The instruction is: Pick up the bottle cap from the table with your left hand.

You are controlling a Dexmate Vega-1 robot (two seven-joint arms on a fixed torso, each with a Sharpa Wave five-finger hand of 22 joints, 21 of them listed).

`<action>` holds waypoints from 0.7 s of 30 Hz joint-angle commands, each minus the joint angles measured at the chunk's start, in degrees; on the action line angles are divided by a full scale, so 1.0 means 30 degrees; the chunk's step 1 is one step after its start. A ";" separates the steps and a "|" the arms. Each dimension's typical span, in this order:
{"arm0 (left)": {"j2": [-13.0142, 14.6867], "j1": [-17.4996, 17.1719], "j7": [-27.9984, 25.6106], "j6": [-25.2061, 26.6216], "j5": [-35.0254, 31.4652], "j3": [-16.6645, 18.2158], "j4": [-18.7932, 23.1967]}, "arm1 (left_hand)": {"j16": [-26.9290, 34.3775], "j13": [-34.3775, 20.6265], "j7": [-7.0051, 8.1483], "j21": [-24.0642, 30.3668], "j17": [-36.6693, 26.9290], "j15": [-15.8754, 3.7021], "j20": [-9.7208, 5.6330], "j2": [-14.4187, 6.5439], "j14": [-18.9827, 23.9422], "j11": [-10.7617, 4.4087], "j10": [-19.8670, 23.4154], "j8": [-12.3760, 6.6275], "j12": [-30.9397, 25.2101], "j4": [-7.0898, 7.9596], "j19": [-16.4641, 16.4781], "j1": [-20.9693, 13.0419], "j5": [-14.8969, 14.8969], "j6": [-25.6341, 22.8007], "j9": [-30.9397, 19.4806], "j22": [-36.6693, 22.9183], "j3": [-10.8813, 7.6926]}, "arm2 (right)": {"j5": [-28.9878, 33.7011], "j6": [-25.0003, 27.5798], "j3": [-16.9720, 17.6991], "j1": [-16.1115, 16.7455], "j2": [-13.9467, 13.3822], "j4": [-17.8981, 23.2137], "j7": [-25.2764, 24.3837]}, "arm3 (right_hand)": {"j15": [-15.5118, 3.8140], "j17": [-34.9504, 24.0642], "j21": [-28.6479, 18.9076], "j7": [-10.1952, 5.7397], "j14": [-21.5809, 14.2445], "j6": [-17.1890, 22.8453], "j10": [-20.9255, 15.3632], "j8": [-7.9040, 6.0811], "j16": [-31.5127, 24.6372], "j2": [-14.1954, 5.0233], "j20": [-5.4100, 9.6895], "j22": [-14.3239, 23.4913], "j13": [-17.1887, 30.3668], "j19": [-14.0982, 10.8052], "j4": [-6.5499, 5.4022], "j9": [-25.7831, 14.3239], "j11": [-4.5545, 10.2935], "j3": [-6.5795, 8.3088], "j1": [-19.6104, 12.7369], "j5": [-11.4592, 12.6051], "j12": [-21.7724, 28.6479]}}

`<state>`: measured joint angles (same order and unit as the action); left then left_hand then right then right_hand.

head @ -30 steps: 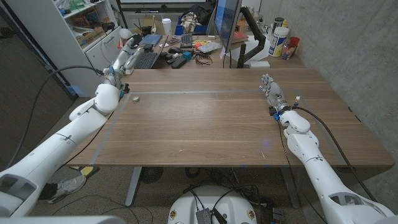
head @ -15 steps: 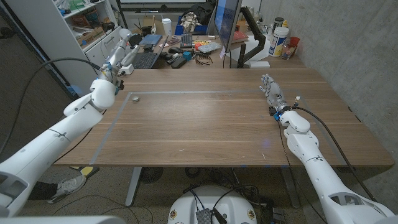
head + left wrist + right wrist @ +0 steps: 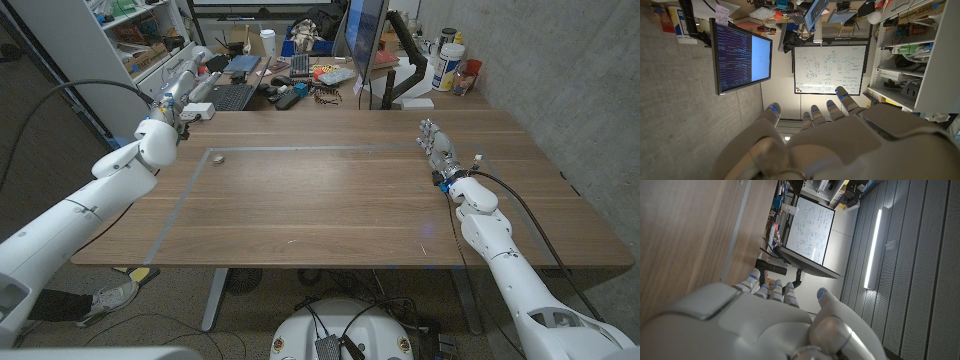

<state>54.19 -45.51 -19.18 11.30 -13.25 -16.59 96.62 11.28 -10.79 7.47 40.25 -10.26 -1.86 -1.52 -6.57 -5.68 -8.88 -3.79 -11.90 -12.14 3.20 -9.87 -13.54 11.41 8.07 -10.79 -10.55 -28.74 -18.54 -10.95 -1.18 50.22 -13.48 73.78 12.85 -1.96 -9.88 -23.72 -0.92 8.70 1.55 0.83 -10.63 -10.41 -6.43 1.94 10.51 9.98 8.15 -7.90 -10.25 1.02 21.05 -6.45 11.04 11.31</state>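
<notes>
bottle cap (image 3: pixel 217 157): seen on surface (image 3: pixel 330 200) in head view.
left hand (image 3: pixel 186 90): fingers apart, empty.
right hand (image 3: pixel 437 147): fingers apart, empty.

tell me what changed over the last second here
The left hand and its arm swung up and back, away from the bottle cap, toward the table's far left corner, holding nothing. The cap stayed put, and the right hand kept its place at the right side.
</notes>
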 commanded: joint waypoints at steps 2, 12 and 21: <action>0.0799 0.0536 0.0814 0.1047 -0.1075 -0.0314 0.0139 | 0.0129 -0.0092 -0.0086 -0.0027 -0.0107 -0.1327 0.0139 0.0037 0.0102 -0.0079 0.0203 -0.0025 -0.0050 -0.0005 -0.0785 -0.0270 -0.0065 -0.0024 -0.0092 -0.0061 -0.0058 | 0.0133 -0.0060 -0.0109 -0.0109 0.0084 -0.0151 -0.0101 | -0.0408 -0.0043 0.0020 0.0059 0.0193 0.0100 0.0027 -0.0109 -0.0079 -0.1146 0.1953 0.0057 0.0097 -0.0069 0.0041 -0.0114 0.0004 -0.0008 -0.0096 0.0132 0.0088; 0.1264 0.1232 0.1913 0.1810 -0.1863 -0.0695 -0.0028 | 0.0355 -0.0137 0.0143 0.0019 -0.0128 -0.1321 0.0548 0.0198 0.1261 -0.0108 0.1229 -0.0365 -0.0319 -0.0107 -0.0241 -0.0525 -0.0035 -0.1071 -0.0085 -0.0044 -0.0018 | 0.0185 -0.0069 -0.0174 -0.0125 0.0140 -0.0107 -0.0240 | -0.0405 -0.0043 0.0057 0.0057 0.0181 0.0120 0.0029 -0.0112 -0.0082 -0.1147 0.1954 0.0058 0.0097 -0.0084 0.0042 -0.0115 0.0028 -0.0012 -0.0097 0.0132 0.0087; 0.1824 0.2109 0.4160 0.2996 -0.2391 -0.1182 0.0168 | 0.0526 -0.0193 0.0118 -0.0076 -0.0200 -0.1302 0.1114 0.0367 0.2162 0.0141 0.1819 -0.0385 -0.0422 -0.0203 -0.0207 -0.0695 0.0007 -0.1426 -0.0072 -0.0056 0.0051 | 0.0154 -0.0086 -0.0227 -0.0188 0.0199 -0.0247 -0.0244 | -0.0370 -0.0043 0.0091 0.0072 0.0179 0.0139 0.0010 -0.0114 -0.0081 -0.1144 0.1942 0.0060 0.0097 -0.0107 0.0041 -0.0117 0.0002 -0.0019 -0.0096 0.0132 0.0093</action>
<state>57.87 -41.74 -13.19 16.41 -18.18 -18.70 96.71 12.74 -11.09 7.58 40.25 -10.55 -2.08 1.37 -5.51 0.63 -8.29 1.51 -13.02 -12.98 2.82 -9.86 -15.05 11.41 4.07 -10.79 -10.54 -28.67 -18.10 -11.14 -1.65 49.83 -13.10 73.41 12.30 -1.96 -9.88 -23.50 -0.92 8.70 1.55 0.83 -10.64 -10.41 -6.43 2.16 10.51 9.99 7.93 -7.90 -10.51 1.02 21.05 -6.45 11.04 11.31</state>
